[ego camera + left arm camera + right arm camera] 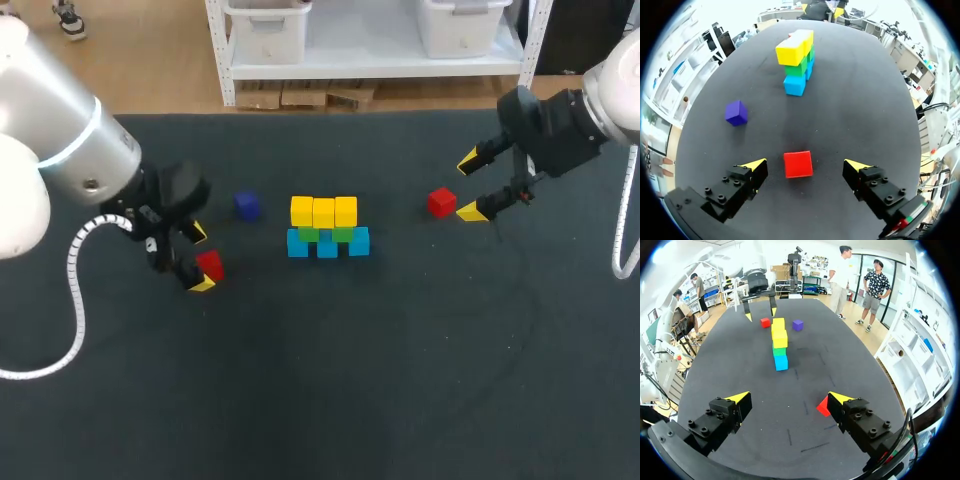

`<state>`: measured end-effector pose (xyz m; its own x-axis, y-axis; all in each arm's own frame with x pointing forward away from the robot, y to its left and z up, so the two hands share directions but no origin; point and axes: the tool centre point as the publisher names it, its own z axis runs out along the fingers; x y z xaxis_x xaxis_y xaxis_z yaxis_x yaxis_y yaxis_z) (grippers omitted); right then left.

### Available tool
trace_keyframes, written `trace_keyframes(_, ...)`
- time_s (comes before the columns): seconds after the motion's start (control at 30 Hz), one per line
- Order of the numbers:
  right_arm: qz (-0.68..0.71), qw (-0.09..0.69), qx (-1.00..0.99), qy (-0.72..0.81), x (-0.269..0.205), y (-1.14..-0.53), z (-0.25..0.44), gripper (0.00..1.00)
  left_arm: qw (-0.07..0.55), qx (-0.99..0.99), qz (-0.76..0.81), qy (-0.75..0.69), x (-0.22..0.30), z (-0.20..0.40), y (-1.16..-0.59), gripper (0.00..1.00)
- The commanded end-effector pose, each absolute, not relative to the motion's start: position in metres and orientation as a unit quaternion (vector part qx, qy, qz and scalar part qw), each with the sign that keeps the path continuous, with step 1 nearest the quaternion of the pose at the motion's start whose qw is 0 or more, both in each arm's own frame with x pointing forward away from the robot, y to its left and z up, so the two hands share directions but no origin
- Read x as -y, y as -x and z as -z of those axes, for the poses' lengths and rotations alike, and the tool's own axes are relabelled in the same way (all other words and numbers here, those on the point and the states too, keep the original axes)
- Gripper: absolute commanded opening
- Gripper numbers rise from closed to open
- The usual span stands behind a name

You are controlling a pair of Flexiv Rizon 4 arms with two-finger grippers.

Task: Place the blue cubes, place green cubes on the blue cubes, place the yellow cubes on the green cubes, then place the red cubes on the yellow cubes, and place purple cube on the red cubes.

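At the table's middle stands a stack: a row of three blue cubes (pixel 328 244), green cubes (pixel 309 234) on them, and three yellow cubes (pixel 323 211) on top. The same stack (pixel 796 60) (pixel 780 342) shows ahead of each gripper in the wrist views. One red cube (pixel 210 265) (pixel 798 164) lies on the mat between the fingers of my open left gripper (pixel 200 258) (pixel 805 164), with a gap on both sides. The other red cube (pixel 441 202) (pixel 823 407) lies beside one finger of my open right gripper (pixel 468 187) (pixel 789 399), partly hidden by it. The purple cube (pixel 247 206) (pixel 736 112) (pixel 798 325) lies left of the stack.
The dark mat (pixel 400 340) covers the whole table. My left arm's white cable (pixel 75 300) hangs over the mat at the left.
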<state>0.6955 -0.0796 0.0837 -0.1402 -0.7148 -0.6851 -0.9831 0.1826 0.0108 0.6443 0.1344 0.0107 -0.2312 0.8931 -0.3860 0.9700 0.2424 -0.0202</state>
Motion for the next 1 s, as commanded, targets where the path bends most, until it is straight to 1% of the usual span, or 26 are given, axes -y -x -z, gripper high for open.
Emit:
trace_keyframes(0.03, -0.241, 0.281, -0.715, 0.593, 0.080, -0.696, -0.083, 1.00, 0.146, -0.777, 0.125, -0.600, -0.134, -0.007, -0.648, 0.98)
trace_keyframes(0.1, -0.241, 0.281, -0.715, 0.593, 0.080, -0.696, -0.083, 1.00, 0.145, -0.778, 0.125, -0.599, -0.134, -0.006, -0.649, 0.96)
trace_keyframes(0.17, -0.241, 0.281, -0.715, 0.593, 0.080, -0.696, -0.083, 1.00, 0.144, -0.779, 0.124, -0.598, -0.134, -0.005, -0.649, 0.91)
trace_keyframes(0.23, -0.241, 0.281, -0.715, 0.593, 0.080, -0.696, -0.083, 1.00, 0.144, -0.780, 0.124, -0.596, -0.134, -0.004, -0.650, 0.78)
trace_keyframes(0.27, -0.241, 0.281, -0.715, 0.593, 0.080, -0.696, -0.083, 1.00, 0.143, -0.780, 0.123, -0.596, -0.134, -0.004, -0.650, 0.74)
trace_keyframes(0.33, -0.241, 0.281, -0.715, 0.593, 0.080, -0.696, -0.083, 1.00, 0.143, -0.781, 0.122, -0.595, -0.133, -0.004, -0.651, 0.49)
trace_keyframes(0.4, -0.241, 0.281, -0.715, 0.593, 0.080, -0.696, -0.083, 1.00, 0.143, -0.782, 0.122, -0.595, -0.132, -0.004, -0.651, 0.44)
trace_keyframes(0.5, -0.241, 0.281, -0.715, 0.593, 0.080, -0.696, -0.083, 1.00, 0.142, -0.781, 0.123, -0.595, -0.132, -0.003, -0.651, 0.42)
trace_keyframes(0.63, -0.241, 0.281, -0.715, 0.593, 0.080, -0.696, -0.083, 1.00, 0.142, -0.782, 0.123, -0.594, -0.132, -0.002, -0.649, 0.31)
trace_keyframes(0.67, -0.241, 0.281, -0.715, 0.593, 0.080, -0.696, -0.083, 1.00, 0.143, -0.782, 0.124, -0.594, -0.132, -0.002, -0.649, 0.26)
trace_keyframes(0.7, -0.241, 0.281, -0.715, 0.593, 0.080, -0.696, -0.083, 1.00, 0.143, -0.782, 0.124, -0.593, -0.132, -0.002, -0.648, 0.19)
trace_keyframes(0.73, -0.241, 0.281, -0.715, 0.593, 0.080, -0.696, -0.083, 1.00, 0.143, -0.782, 0.124, -0.593, -0.132, -0.002, -0.648, 0.08)
trace_keyframes(0.77, -0.241, 0.281, -0.715, 0.593, 0.080, -0.696, -0.083, 1.00, 0.143, -0.782, 0.124, -0.593, -0.132, -0.003, -0.648, 0.00)
trace_keyframes(1.0, -0.241, 0.281, -0.715, 0.593, 0.080, -0.696, -0.083, 1.00, 0.156, -0.772, 0.115, -0.605, -0.130, -0.027, -0.650, 0.00)
